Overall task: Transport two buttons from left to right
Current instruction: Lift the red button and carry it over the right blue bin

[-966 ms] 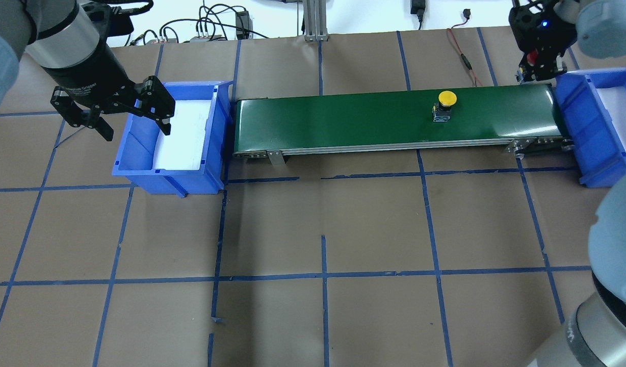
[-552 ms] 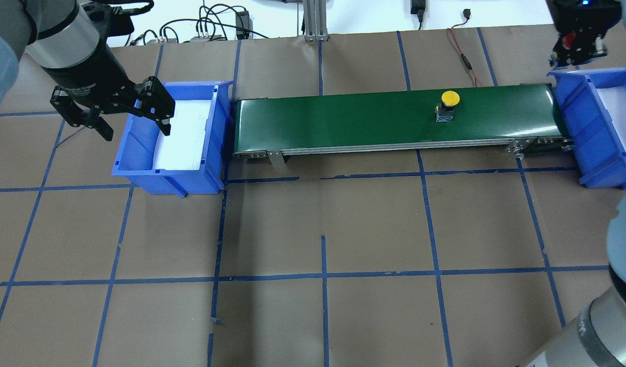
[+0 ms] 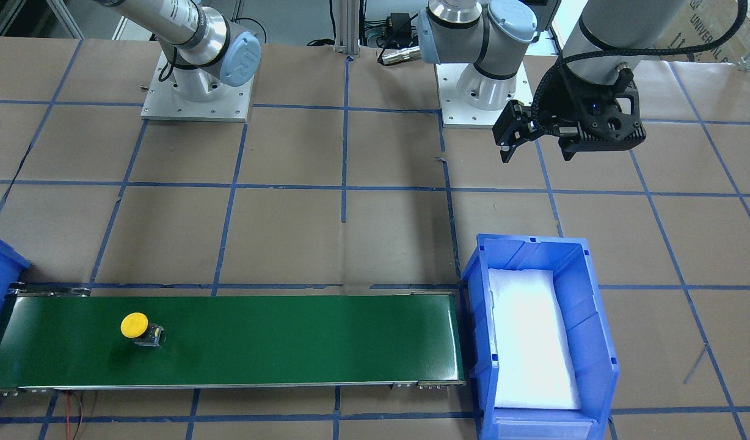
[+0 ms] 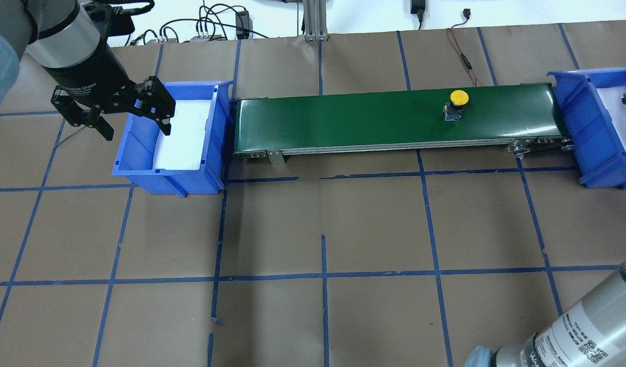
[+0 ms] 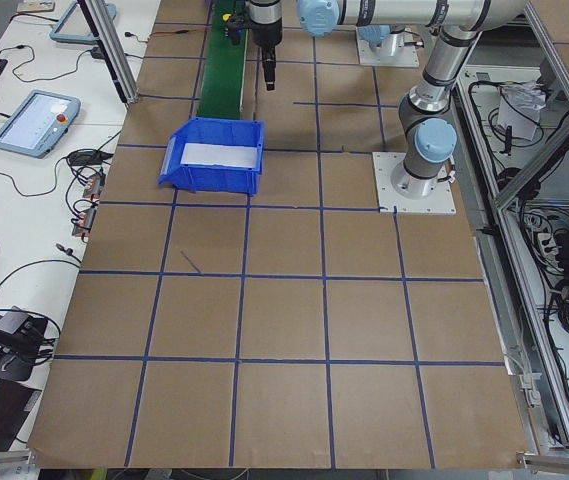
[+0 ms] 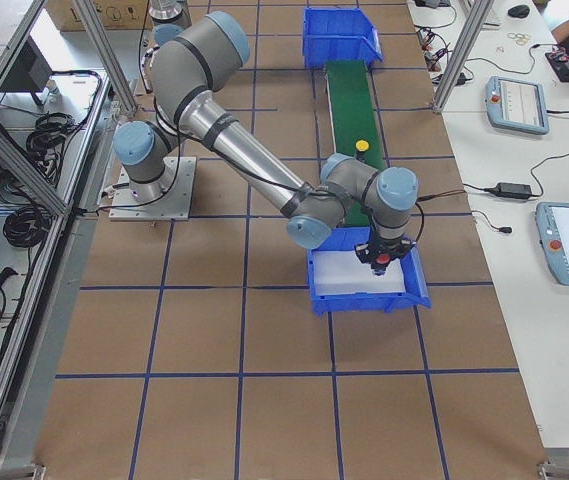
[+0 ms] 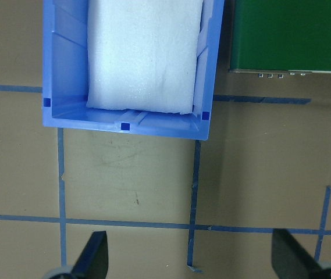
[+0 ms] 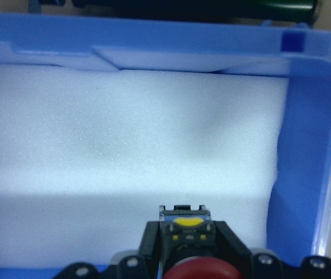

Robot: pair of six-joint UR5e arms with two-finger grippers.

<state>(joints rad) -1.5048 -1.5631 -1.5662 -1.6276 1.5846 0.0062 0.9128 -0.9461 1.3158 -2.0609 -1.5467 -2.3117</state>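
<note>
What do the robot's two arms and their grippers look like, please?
The left arm and right arm are silver tubes with pale blue-grey joint caps. The left gripper and right gripper are black and two-fingered. A black braided cable loops along the left wrist. White lettering marks the left gripper's body; a printed label with a code square sits on the right forearm.

Red button (image 8: 202, 269) partly off-frame

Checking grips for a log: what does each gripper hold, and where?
Right gripper clamps the red button by its body, behind the cap. Left gripper: empty.
</note>
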